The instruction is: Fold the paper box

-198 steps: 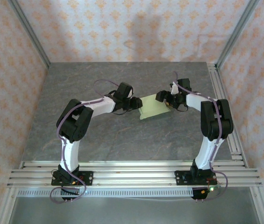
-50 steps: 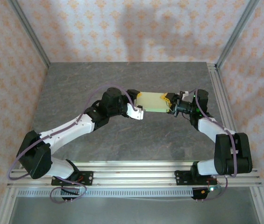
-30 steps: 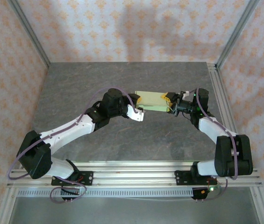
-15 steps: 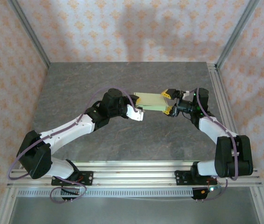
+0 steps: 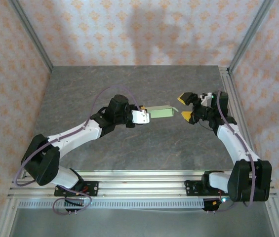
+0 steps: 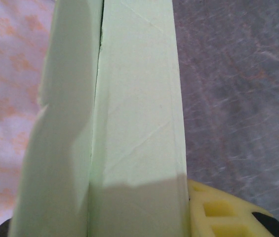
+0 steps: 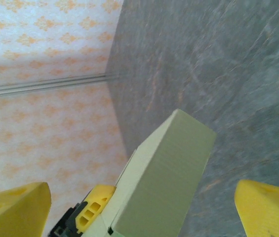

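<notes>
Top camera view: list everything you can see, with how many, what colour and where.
Thin-card paper box: one, pale yellow-green, mid-table.
Stone-patterned table: one, grey, beneath both arms.
Patterned wall panels: three, orange on pale pink, left, back and right.
Aluminium rails: several, silver, near edge under the arm bases.
Left gripper: one, white, shut on the box's left end.
Right gripper: one, yellow fingers, open, right of the box, apart from it.
</notes>
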`<state>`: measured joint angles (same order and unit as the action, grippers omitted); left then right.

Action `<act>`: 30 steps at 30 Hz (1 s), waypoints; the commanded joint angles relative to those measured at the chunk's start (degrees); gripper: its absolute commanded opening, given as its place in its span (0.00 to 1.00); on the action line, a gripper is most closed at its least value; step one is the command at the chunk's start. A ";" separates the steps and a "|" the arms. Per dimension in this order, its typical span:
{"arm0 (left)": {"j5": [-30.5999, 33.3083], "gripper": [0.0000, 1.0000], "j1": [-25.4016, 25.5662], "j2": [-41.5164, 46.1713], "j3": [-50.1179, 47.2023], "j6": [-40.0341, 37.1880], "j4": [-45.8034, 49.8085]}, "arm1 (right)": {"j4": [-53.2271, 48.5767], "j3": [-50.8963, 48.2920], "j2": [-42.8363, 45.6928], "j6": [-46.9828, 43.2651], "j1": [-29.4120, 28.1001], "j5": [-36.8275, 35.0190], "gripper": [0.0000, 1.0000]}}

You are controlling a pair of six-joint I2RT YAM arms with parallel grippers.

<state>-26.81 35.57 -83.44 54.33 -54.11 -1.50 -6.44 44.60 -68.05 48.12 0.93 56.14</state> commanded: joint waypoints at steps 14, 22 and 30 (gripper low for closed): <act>-4.43 0.34 -0.24 -1.39 -9.71 25.41 -5.18 | -3.78 0.68 12.23 -34.84 -1.33 -9.64 0.95; -6.74 0.34 -1.77 -5.80 -7.79 23.66 0.00 | -19.33 6.44 10.29 -61.59 -8.61 -13.26 0.94; -9.97 0.35 -3.94 -8.24 -6.26 21.18 3.50 | -27.04 12.05 2.83 -80.67 -10.37 -14.48 0.76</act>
<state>-35.22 32.45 -89.82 46.96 -30.96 -2.87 -28.86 53.60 -62.28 -22.37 -8.99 43.62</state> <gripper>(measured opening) 0.375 0.773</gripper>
